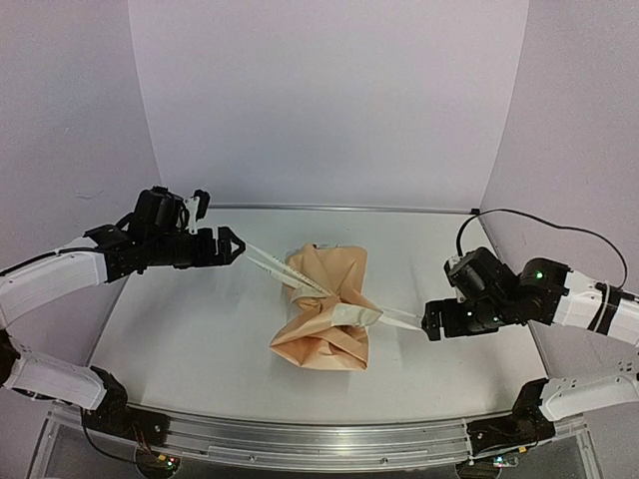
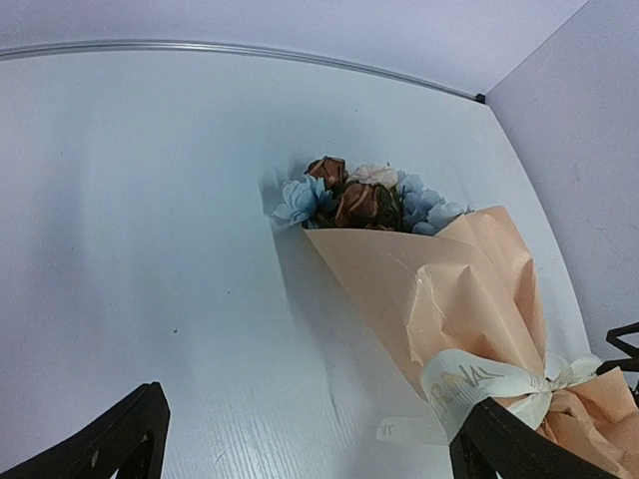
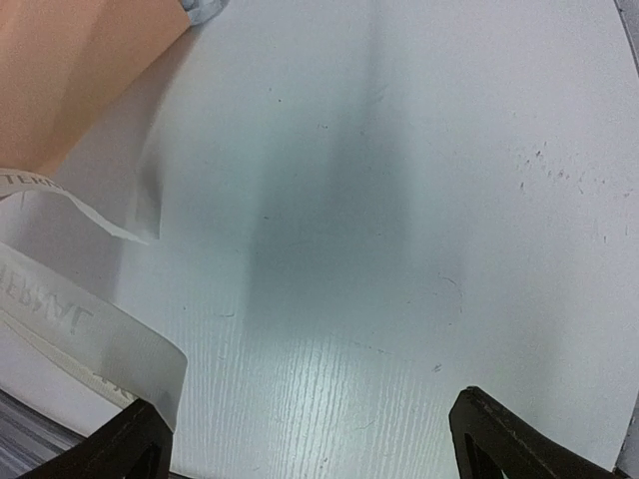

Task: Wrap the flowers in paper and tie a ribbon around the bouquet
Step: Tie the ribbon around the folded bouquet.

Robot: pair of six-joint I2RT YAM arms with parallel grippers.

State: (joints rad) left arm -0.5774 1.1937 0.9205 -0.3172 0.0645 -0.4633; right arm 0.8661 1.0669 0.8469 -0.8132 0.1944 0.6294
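The light is soft and bright and comes from above. The bouquet (image 2: 449,289) throws a pale shadow on the white table (image 2: 150,249), and a wide grey shadow lies there in the right wrist view. The table's far edge looks bent, and the near ribbon (image 3: 70,319) is a bit blurry

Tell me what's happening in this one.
The bouquet lies on the table, its flowers wrapped in peach paper, with the ribbon knotted round its narrow waist. The left arm and right arm sit on either side, each with jaws open. Ribbon ends run out toward each arm, but neither looks clamped. Wrapping and tying appear done.
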